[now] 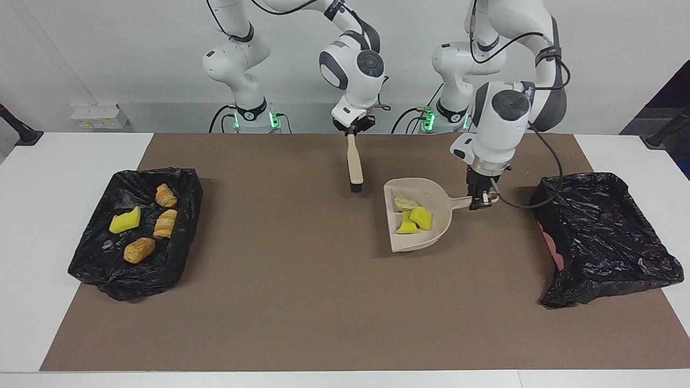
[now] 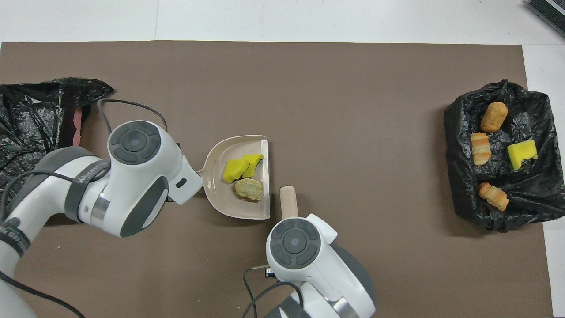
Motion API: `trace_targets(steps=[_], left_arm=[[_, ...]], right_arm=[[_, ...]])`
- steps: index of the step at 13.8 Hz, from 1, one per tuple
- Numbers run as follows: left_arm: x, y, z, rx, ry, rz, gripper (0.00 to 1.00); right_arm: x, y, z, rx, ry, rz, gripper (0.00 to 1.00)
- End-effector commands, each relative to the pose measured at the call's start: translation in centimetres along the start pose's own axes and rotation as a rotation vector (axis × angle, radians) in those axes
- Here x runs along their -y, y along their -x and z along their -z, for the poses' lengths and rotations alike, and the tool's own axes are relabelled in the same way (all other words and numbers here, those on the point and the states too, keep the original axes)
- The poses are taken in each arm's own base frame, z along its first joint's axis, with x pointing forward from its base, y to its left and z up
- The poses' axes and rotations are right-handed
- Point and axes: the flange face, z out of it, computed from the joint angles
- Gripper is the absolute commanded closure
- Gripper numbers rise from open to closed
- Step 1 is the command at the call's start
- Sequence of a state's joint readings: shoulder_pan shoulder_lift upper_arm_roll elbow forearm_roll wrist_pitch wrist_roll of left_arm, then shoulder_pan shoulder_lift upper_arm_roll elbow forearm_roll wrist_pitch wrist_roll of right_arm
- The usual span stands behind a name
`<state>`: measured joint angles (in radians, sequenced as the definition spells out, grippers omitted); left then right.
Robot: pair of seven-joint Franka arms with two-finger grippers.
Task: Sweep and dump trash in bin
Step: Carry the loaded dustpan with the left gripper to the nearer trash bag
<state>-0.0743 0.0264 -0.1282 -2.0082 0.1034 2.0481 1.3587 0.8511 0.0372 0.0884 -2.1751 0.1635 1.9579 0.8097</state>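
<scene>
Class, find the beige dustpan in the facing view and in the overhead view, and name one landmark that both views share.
Facing view: the dustpan sits right of centre, its handle toward the empty black bin at the right edge.
Overhead view: the dustpan sits left of centre, its handle toward the same bin at the left edge.
Shared landmark: the yellow pieces lying in the pan.
</scene>
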Motion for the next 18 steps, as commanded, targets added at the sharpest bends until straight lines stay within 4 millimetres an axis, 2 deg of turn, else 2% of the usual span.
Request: trace_targets(steps=[1,2,3,4,6,8,10,12,15,17,18], left_arm=[[0.3,6.5,3.9,-0.071,-0.006,0.030,1.00],[0.6,9.3,5.0,-0.090,0.001,0.067,1.00],[0.9,12.3,5.8,-0.093,-0.001,0.101,1.00],[0.9,14.9,6.3,-0.094,-0.010,0.106,1.00],[0.7,20.4,6.9,-0.104,-0.044,0.165,1.00],[-0.4,25.3,7.1,-0.097,-0.058,0.233,1.00],[-0.8,28.2,7.9,-0.090,-0.092,0.275,1.00],[-1.1,31.6,7.7,-0.074,-0.102,0.300,1.00],[-0.3,36.4,9.4,0.004,-0.139,0.284,1.00],[0.6,39.2,10.4,0.104,-0.149,0.236,1.00],[1.1,40.6,10.2,0.153,-0.138,0.219,1.00]], right_arm=[[0.7,-0.3,-2.4,-0.041,0.002,-0.030,1.00],[0.8,-0.6,-2.6,-0.043,-0.004,-0.033,1.00],[0.8,-0.9,-2.4,-0.038,0.001,-0.034,0.88],[0.9,-1.2,-2.1,-0.032,0.008,-0.041,0.01],[0.8,-2.0,0.2,-0.021,0.017,-0.044,0.00],[0.2,-2.7,3.1,-0.024,0.009,-0.047,0.00],[-1.4,-3.8,6.6,-0.030,-0.013,-0.048,0.00],[-4.6,-5.6,10.5,-0.010,-0.020,0.006,0.00],[-10.4,-8.8,15.7,-0.027,0.014,0.045,0.00],[-14.1,-10.7,18.2,-0.044,0.029,0.101,0.00],[-16.4,-11.6,19.1,-0.051,0.014,0.114,0.00]])
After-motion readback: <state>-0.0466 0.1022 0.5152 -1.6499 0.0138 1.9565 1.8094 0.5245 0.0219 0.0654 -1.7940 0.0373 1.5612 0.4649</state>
